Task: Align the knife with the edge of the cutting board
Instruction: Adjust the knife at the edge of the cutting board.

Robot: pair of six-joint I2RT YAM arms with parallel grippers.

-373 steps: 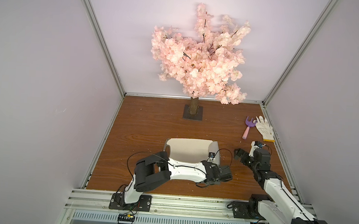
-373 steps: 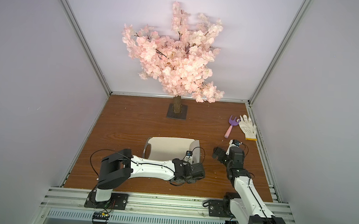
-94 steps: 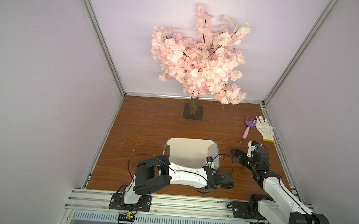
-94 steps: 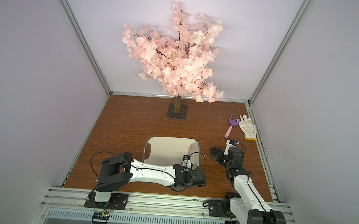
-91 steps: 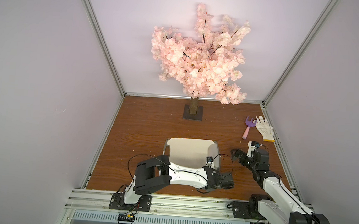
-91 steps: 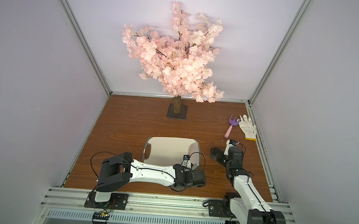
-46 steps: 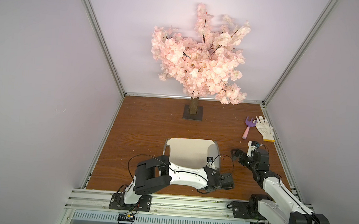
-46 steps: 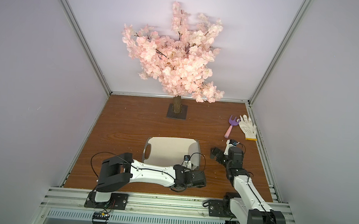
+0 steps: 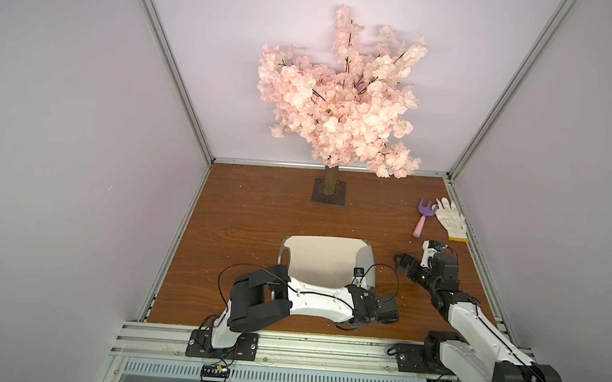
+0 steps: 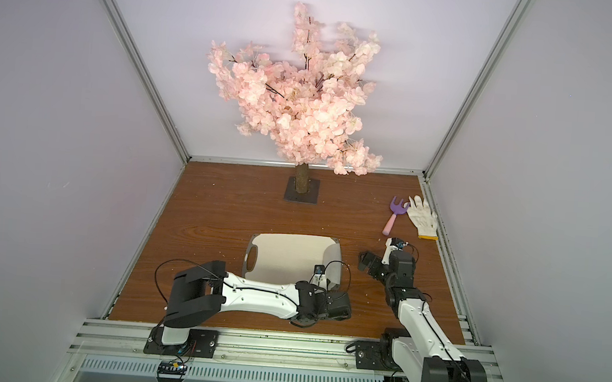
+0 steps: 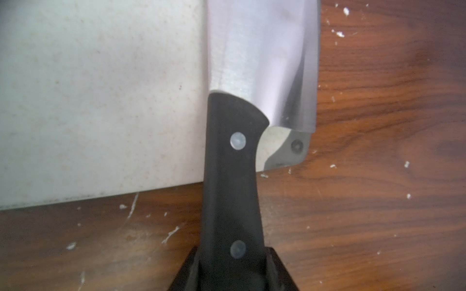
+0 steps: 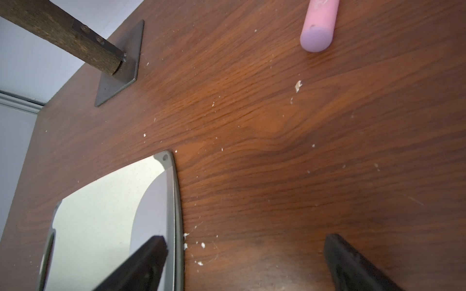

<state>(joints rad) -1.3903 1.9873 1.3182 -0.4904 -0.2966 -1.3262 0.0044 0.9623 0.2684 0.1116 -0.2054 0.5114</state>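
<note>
The cutting board (image 9: 314, 259) (image 10: 285, 257) lies flat near the front middle of the table in both top views. The knife's grey blade (image 9: 365, 266) (image 10: 332, 262) rests along the board's right short edge. In the left wrist view the blade (image 11: 262, 50) covers that edge of the cutting board (image 11: 100, 100), and its black riveted handle (image 11: 232, 176) runs off the board's front edge. My left gripper (image 11: 233, 267) (image 9: 372, 303) is shut on the handle. My right gripper (image 9: 402, 267) (image 12: 245, 254) hovers open beside the board's right edge (image 12: 174, 201), holding nothing.
A pink blossom tree on a dark base plate (image 9: 329, 197) stands at the back middle. A purple-and-pink toy fork (image 9: 422, 222) and a white glove (image 9: 450, 218) lie at the back right. Walls close in three sides; a metal rail (image 9: 322, 351) runs along the front.
Against four seconds ago, my left gripper sits slightly nearer the table's front edge with the knife. Over the last second nothing has visibly moved.
</note>
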